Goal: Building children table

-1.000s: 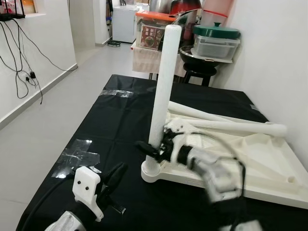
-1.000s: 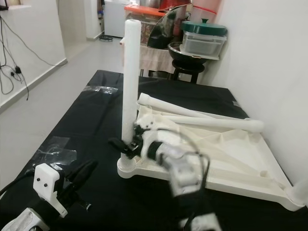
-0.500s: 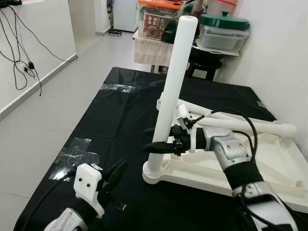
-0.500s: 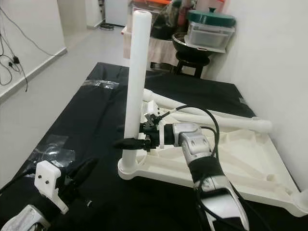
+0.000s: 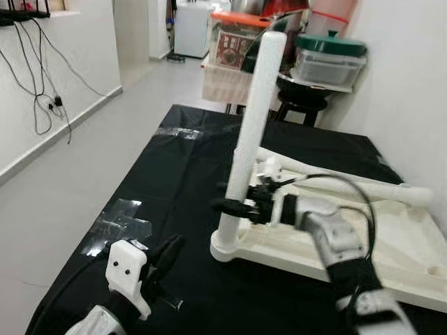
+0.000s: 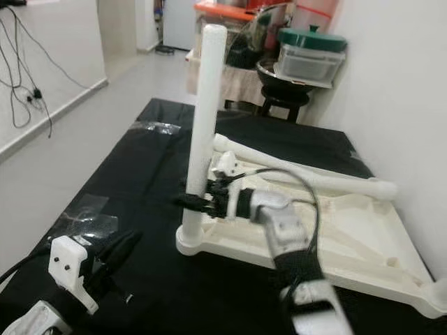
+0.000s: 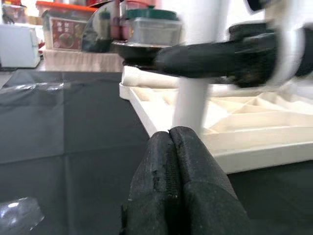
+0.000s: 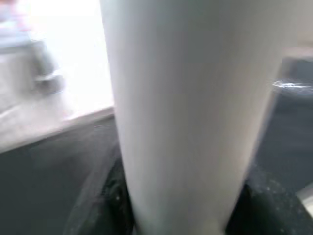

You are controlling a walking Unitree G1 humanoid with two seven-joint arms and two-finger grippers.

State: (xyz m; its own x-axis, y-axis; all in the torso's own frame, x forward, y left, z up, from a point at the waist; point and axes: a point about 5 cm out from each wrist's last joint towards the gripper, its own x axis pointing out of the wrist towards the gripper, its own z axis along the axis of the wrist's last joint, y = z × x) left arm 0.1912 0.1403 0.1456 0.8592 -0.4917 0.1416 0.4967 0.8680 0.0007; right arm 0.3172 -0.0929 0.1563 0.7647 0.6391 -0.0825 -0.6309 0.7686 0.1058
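On the black-covered desk [image 5: 167, 174], your right claw [image 5: 241, 206] is clamped around the tall white plastic table leg [image 5: 250, 132], which stands upright in the corner socket of the upside-down white plastic tabletop [image 5: 391, 241]. The leg looks slightly tilted, so I'd guess that if you let go too soon or push sideways, it could pop out or topple. Your left claw [image 7: 171, 147] sits clenched and empty near the desk's front edge. Two spare white legs [image 5: 349, 183] lie across the tabletop, right beside your forearm, so mind the cable.

Black mat [image 5: 174, 160] w/ inverted tabletop [image 5: 405, 244]
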